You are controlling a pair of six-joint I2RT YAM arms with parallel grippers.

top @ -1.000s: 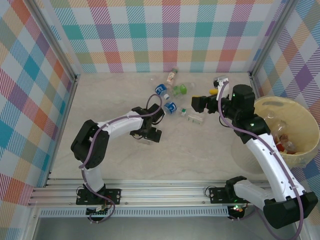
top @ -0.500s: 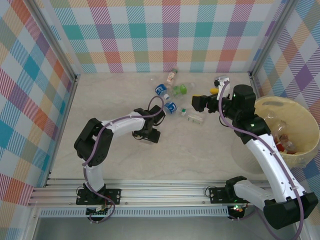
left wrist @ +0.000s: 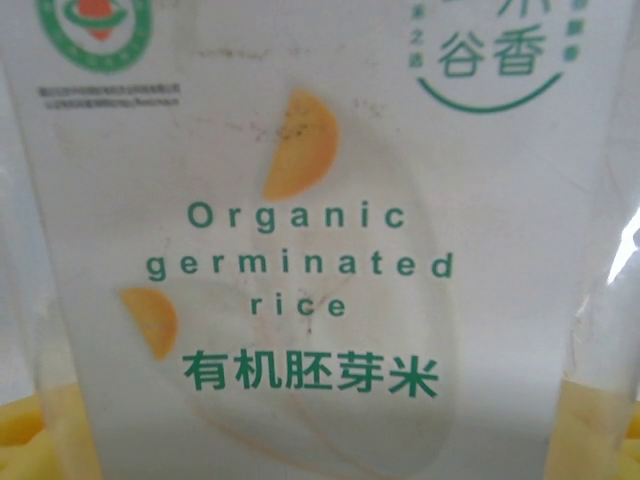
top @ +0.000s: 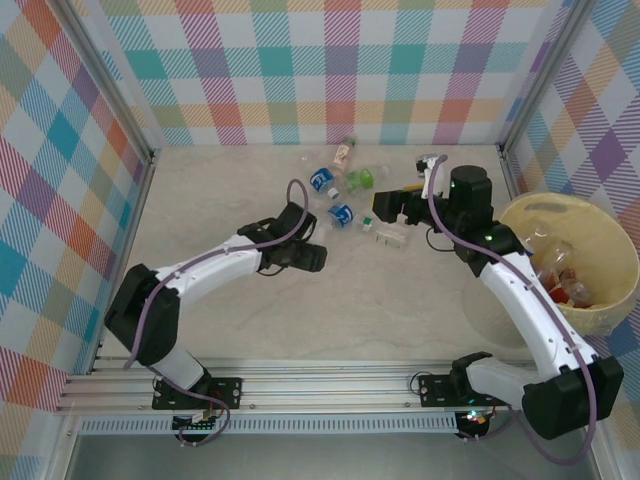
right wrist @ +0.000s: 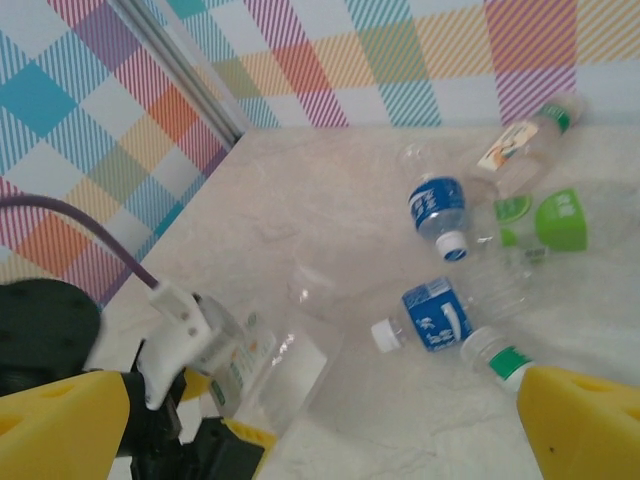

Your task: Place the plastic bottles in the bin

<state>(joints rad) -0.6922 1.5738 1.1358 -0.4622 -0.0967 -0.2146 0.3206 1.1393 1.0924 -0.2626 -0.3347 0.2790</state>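
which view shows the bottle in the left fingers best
Left wrist: the bottle has its label close and readable. Right wrist shows most of the bottle, small and angled. Top view barely shows it.

A robot lab cell: plaid walls (top: 340, 70), aluminium mounting rail (top: 330, 385).

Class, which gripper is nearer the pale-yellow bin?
Right. The right gripper is left of the bin. The left gripper is farther left, gripping a white-labelled bottle.
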